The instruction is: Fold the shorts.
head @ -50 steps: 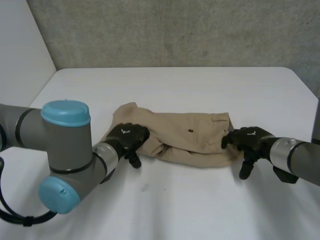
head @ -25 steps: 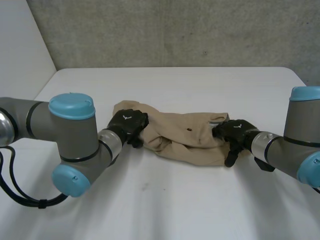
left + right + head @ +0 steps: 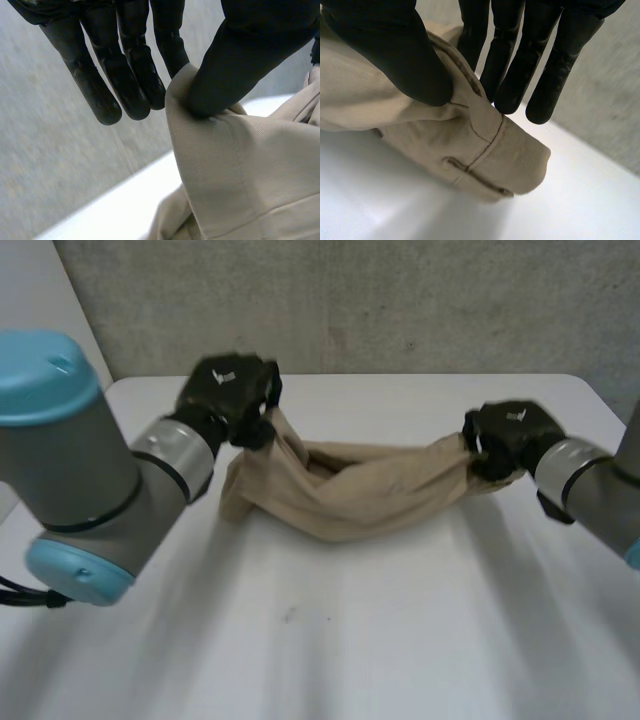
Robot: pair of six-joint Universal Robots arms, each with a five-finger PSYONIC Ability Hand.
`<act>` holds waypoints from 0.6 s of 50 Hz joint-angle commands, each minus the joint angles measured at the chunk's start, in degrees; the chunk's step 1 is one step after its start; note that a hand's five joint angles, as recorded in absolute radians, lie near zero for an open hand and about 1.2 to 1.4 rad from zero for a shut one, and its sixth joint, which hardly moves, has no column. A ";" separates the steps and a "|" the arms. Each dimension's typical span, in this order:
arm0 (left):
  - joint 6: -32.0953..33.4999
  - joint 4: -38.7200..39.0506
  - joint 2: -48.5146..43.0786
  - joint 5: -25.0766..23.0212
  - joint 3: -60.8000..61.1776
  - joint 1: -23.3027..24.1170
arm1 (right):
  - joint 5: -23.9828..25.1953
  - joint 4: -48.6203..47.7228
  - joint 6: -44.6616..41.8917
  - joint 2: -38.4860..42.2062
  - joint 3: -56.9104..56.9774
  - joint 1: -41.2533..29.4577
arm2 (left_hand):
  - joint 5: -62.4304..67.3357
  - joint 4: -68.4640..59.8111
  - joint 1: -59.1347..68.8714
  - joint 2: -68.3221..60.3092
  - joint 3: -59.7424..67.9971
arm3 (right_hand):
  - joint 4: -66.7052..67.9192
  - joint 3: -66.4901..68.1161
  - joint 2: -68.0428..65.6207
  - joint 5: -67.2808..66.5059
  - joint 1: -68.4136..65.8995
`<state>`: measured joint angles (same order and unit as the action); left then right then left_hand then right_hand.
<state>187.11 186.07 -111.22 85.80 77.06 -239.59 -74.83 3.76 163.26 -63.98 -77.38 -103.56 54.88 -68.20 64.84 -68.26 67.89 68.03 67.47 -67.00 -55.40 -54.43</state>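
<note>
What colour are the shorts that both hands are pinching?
The shorts are plain khaki tan, with no pattern; the left wrist view shows it best.

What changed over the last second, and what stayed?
The left hand and right hand rose off the table, lifting the shorts by their two ends; the middle now sags. Each hand stayed at its own end, pinching cloth.

White table [image 3: 330,660]: plain matte top, far corners rounded, one small dark speck [image 3: 290,615] nr its front-centre. Behind table's far edge: rough grey wall [image 3: 400,300], concrete-like, mottled, running full width of table. Beside table's far-left corner: smooth white panel [image 3: 35,360], meeting the grey wall at a slanted seam just above that corner.
</note>
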 commanded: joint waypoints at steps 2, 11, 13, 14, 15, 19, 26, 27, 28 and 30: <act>0.19 0.34 9.70 -0.19 -0.51 -0.70 | -0.31 1.68 1.89 -9.31 5.29 -0.06 | 15.12 -11.80 15.16 -11.74 12.11 | 11.97 12.53 -13.00 -14.60 -25.57; 0.54 -3.42 6.11 -0.28 0.02 -3.34 | 0.56 18.55 -1.53 -6.61 13.47 0.29 | 15.12 -11.80 15.16 -11.74 12.11 | 11.97 12.53 -13.00 -14.60 -25.57; 0.54 -5.88 4.79 -0.37 0.02 -3.52 | 0.04 21.37 -3.98 -5.46 14.44 0.29 | 15.12 -11.80 15.16 -11.74 12.11 | 11.97 12.53 -13.00 -14.60 -25.57; 0.54 -8.33 3.57 -0.46 -0.07 -3.52 | -0.40 23.29 -7.22 -4.76 14.88 0.29 | 15.12 -11.80 15.16 -11.74 12.11 | 11.97 12.53 -13.00 -14.60 -25.57; 0.62 -9.31 2.86 -0.46 -0.07 -3.60 | -0.67 24.10 -8.99 -4.49 14.97 0.20 | 15.12 -11.80 15.16 -11.74 12.11 | 11.97 12.53 -13.00 -14.60 -25.57; 0.71 -12.57 -0.48 -0.55 -0.33 -3.60 | -1.37 26.47 -14.89 -3.61 14.71 -0.50 | 15.12 -11.80 15.16 -11.74 12.11 | 11.97 12.53 -13.00 -14.60 -25.57; 0.71 -12.66 -7.86 -0.63 -4.36 -3.69 | -2.78 26.74 -16.65 4.55 16.99 -0.50 | 15.12 -11.80 15.16 -11.74 12.11 | 11.97 12.53 -13.00 -14.60 -25.57; 0.71 -12.58 -8.65 -0.63 -5.50 -3.69 | -2.87 26.48 -16.83 5.26 18.21 -0.59 | 15.12 -11.80 15.16 -11.74 12.11 | 11.97 12.53 -13.00 -14.60 -25.57; 0.71 -12.58 -8.66 -0.63 -5.52 -3.69 | -3.30 25.87 -16.92 6.57 21.97 -0.85 | 15.12 -11.80 15.16 -11.74 12.11 | 11.97 12.53 -13.00 -14.60 -25.57; 0.80 -11.00 -10.76 -0.28 -12.87 -3.69 | -3.65 25.17 -16.48 7.20 24.70 -1.20 | 15.12 -11.80 15.16 -11.74 12.11 | 11.97 12.53 -13.00 -14.60 -25.57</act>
<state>187.83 173.15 -116.93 85.16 74.33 -243.28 -77.43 30.79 146.59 -61.41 -60.44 -104.09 54.88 -68.44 64.84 -68.26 67.89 68.04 67.82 -67.00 -56.21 -55.46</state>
